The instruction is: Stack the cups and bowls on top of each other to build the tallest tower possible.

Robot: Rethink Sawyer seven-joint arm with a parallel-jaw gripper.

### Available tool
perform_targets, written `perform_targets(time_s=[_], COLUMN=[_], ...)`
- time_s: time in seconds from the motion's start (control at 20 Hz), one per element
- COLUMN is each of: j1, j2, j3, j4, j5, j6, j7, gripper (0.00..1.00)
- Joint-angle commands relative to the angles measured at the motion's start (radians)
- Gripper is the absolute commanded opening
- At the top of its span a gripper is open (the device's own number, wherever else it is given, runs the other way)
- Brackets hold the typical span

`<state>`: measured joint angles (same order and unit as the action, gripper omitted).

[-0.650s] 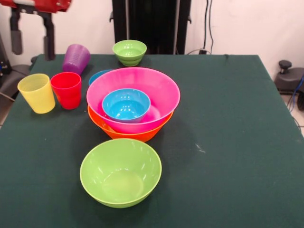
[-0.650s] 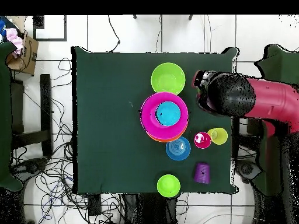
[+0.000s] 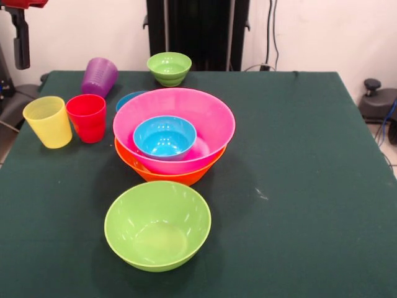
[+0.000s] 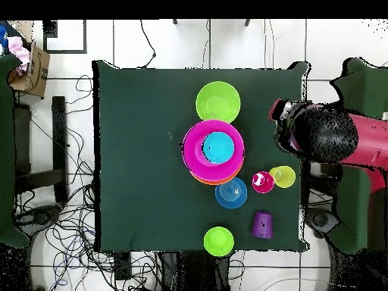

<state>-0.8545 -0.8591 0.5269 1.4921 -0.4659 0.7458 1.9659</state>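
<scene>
A pink bowl (image 3: 205,118) sits nested in an orange bowl (image 3: 167,175) at the table's middle, with a blue bowl (image 3: 164,136) inside the pink one. Another blue bowl (image 3: 127,99) peeks out behind them; it also shows in the overhead view (image 4: 231,192). A medium green bowl (image 3: 157,225) stands in front and a small green bowl (image 3: 169,67) at the back. The yellow cup (image 3: 48,121) and red cup (image 3: 87,118) stand upright at the left, the purple cup (image 3: 99,77) behind them. My gripper (image 3: 22,37) hangs above the table, just inside its left edge, holding nothing.
The green cloth table (image 3: 298,186) has bare cloth on its right half. The red arm (image 4: 341,136) lies over the table's edge beside the yellow cup (image 4: 283,176). Cables and a cardboard box (image 4: 30,68) lie on the floor.
The arm has drawn back towards the table's edge, leftward in the front view and away from the bowls. The bowls and cups have not moved.
</scene>
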Motion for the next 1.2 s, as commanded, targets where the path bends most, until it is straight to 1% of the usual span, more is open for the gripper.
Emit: perform_targets(time_s=[0.05, 0.15, 0.2, 0.5, 0.65, 0.9, 1.2], j1=[0.016, 0.011, 0.000, 0.000, 0.000, 0.008, 0.012], j2=[0.057, 0.063, 0.069, 0.100, 0.110, 0.128, 0.138], j3=[0.045, 0.046, 0.057, 0.056, 0.058, 0.051, 0.054], j4=[0.133, 0.156, 0.175, 0.205, 0.209, 0.216, 0.195], j5=[-0.087, -0.087, -0.091, -0.114, -0.118, -0.156, -0.182], j6=[0.000, 0.000, -0.016, -0.062, -0.064, -0.066, -0.058], j7=[-0.237, -0.239, -0.256, -0.225, -0.215, -0.206, -0.193], gripper=[1.00, 1.00, 1.00, 1.00, 1.00, 1.00, 1.00])
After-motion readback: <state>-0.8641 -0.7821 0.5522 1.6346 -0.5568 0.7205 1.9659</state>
